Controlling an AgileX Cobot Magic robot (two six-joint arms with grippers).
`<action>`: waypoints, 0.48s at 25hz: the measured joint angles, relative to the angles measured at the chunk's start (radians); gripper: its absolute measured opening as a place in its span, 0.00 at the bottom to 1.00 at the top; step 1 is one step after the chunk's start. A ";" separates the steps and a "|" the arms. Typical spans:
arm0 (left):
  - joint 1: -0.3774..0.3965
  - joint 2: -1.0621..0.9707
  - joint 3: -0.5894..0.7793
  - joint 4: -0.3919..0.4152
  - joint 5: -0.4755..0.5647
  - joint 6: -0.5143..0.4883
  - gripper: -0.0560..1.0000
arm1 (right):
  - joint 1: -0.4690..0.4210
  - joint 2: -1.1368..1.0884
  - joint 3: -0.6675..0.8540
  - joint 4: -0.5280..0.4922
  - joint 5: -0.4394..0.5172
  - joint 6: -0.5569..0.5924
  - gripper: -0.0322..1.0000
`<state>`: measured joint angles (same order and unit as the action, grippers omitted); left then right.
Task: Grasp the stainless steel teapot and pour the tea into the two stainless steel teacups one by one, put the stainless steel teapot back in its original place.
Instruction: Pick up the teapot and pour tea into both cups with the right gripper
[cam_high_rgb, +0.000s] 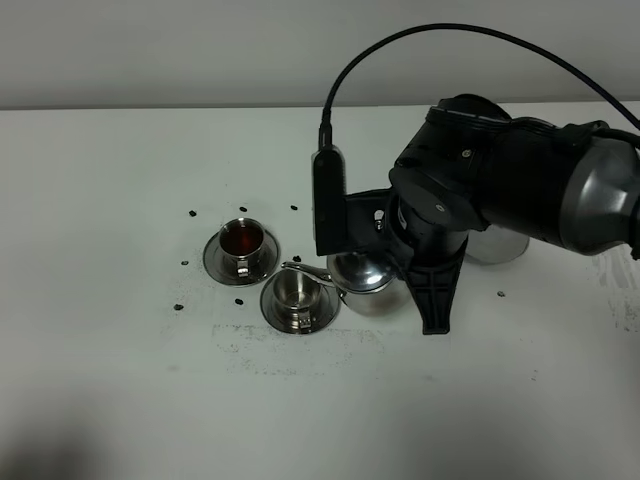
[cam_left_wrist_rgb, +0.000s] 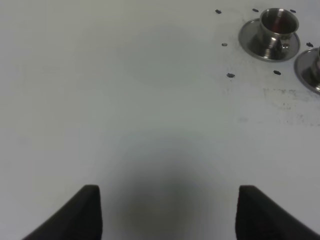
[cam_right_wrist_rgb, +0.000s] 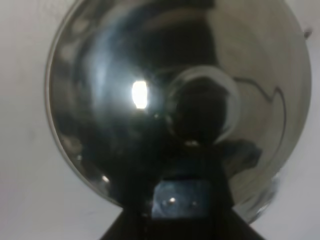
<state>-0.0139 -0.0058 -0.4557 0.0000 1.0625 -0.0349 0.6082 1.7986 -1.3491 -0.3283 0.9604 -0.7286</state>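
Observation:
The stainless steel teapot (cam_high_rgb: 362, 276) hangs from my right gripper (cam_high_rgb: 390, 250), which is shut on its handle. Its thin spout (cam_high_rgb: 305, 270) reaches over the rim of the near teacup (cam_high_rgb: 297, 296), whose inside looks bare silver. The far teacup (cam_high_rgb: 241, 242) holds reddish tea on its saucer; it also shows in the left wrist view (cam_left_wrist_rgb: 278, 26). The right wrist view is filled by the teapot's lid and knob (cam_right_wrist_rgb: 202, 107). The flat steel saucer (cam_high_rgb: 498, 248) lies right of the arm, partly hidden. My left gripper (cam_left_wrist_rgb: 167, 215) is open and empty over bare table.
Several small dark specks (cam_high_rgb: 191, 213) lie scattered on the white table (cam_high_rgb: 120, 380) around the cups. The near cup's saucer edge (cam_left_wrist_rgb: 310, 70) shows in the left wrist view. The bulky right arm (cam_high_rgb: 520, 180) and its cable span the right half.

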 joint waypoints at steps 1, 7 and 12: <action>0.000 0.000 0.000 0.000 0.000 0.000 0.59 | -0.003 0.007 0.000 -0.014 -0.012 -0.031 0.24; 0.000 0.000 0.000 0.000 0.000 0.000 0.59 | -0.039 0.065 -0.002 -0.107 -0.044 -0.133 0.24; 0.000 0.000 0.000 0.000 0.000 0.000 0.59 | -0.045 0.103 -0.036 -0.186 -0.051 -0.146 0.24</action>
<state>-0.0139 -0.0058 -0.4557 0.0000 1.0625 -0.0349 0.5629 1.9021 -1.3854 -0.5140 0.9094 -0.8750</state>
